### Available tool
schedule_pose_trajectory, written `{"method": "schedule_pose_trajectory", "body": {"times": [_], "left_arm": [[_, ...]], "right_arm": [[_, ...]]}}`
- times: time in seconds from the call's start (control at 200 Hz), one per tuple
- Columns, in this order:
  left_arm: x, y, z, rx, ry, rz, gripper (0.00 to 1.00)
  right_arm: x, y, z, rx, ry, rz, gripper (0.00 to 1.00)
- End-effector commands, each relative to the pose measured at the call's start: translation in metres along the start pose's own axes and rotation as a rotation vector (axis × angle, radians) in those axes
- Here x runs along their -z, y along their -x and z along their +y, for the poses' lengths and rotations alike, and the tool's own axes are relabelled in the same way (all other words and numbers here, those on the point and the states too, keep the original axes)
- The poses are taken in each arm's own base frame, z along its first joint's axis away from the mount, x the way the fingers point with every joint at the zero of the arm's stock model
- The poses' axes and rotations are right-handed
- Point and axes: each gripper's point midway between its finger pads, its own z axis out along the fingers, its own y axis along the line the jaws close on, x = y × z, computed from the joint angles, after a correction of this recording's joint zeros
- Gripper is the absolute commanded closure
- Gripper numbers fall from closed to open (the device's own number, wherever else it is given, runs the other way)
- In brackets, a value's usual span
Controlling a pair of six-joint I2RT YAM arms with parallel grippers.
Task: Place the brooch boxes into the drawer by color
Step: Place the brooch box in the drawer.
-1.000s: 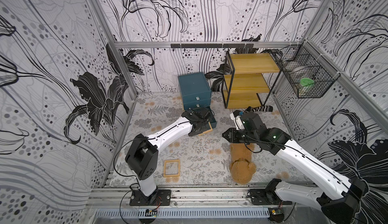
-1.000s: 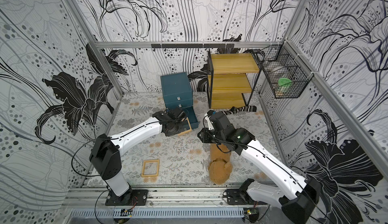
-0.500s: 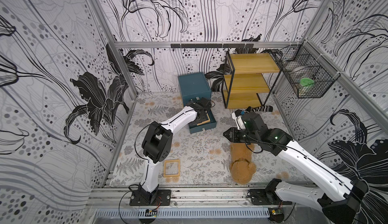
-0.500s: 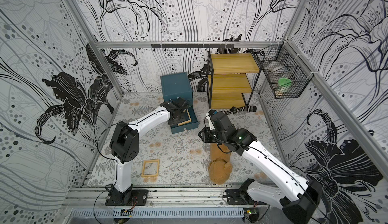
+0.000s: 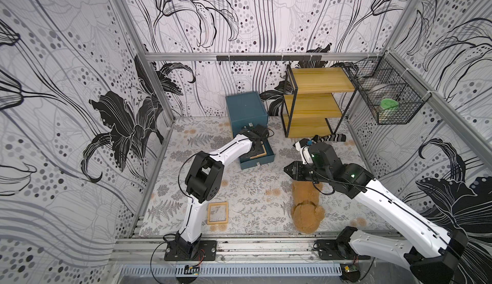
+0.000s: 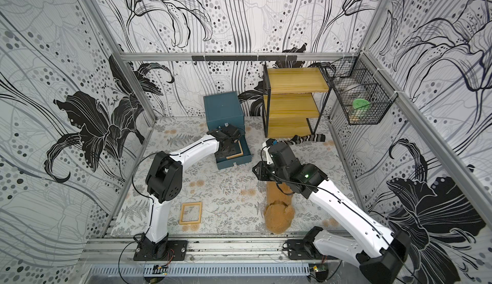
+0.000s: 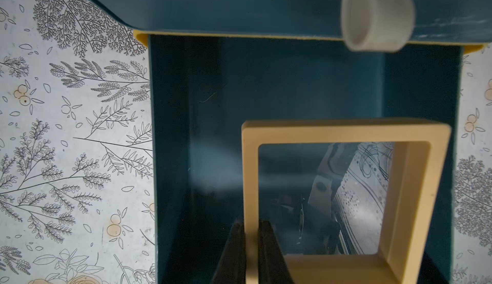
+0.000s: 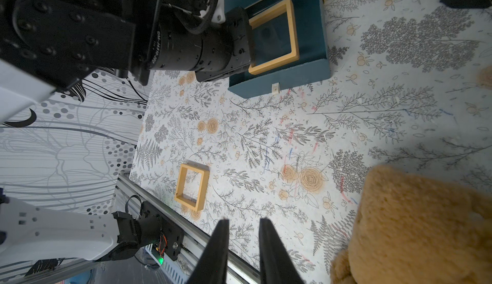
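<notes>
- My left gripper [image 7: 251, 228] is nearly shut. Its two black fingers [image 7: 267, 245] pinch one side rail of a yellow-tan brooch box [image 7: 346, 131], and the rail is thin, so the jaws stand close together.
- I hold the box by its rim, not its clear centre, probably so it can go in flat. It is inside the pulled-out bottom drawer [image 5: 257, 162] of the teal chest [image 5: 246, 107], close to one side wall. I cannot tell whether it already rests on the drawer floor.
- The chest stands at the middle of the back edge of the bench [image 5: 239, 184]. The drawer is drawn out toward the front, which leaves me room to reach in from above.
- A second yellow-tan brooch box [image 5: 218, 213] lies flat near the bench's front edge, toward the left corner. By colour it likely belongs in the same drawer.
- My right gripper [image 8: 244, 221] is open only a little and holds nothing. It hovers above bare bench beside the brown teddy bear [image 5: 306, 210], out of my left arm's way.
</notes>
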Motion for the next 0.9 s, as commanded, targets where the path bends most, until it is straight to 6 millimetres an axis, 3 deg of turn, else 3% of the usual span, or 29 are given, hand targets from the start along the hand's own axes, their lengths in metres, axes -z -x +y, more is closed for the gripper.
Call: {"method": "schedule_pose_trajectory", "body": {"times": [0.0,0.631,0.896], "left_arm": [[-0.008,0.010,-0.004,0.004,-0.005,-0.031,1.00],[-0.033,-0.007,-0.007,-0.027,0.004,0.025,1.00],[-0.028,-0.002,-0.009,-0.038,-0.007,0.017,0.83]], "right_arm": [[0.005,-0.001,0.002,-0.012,0.002,-0.003,0.75],[-0.002,-0.004,0.000,-0.014,-0.005,0.018,0.74],[-0.002,-0.004,-0.001,-0.017,-0.005,0.016,0.74]]}}
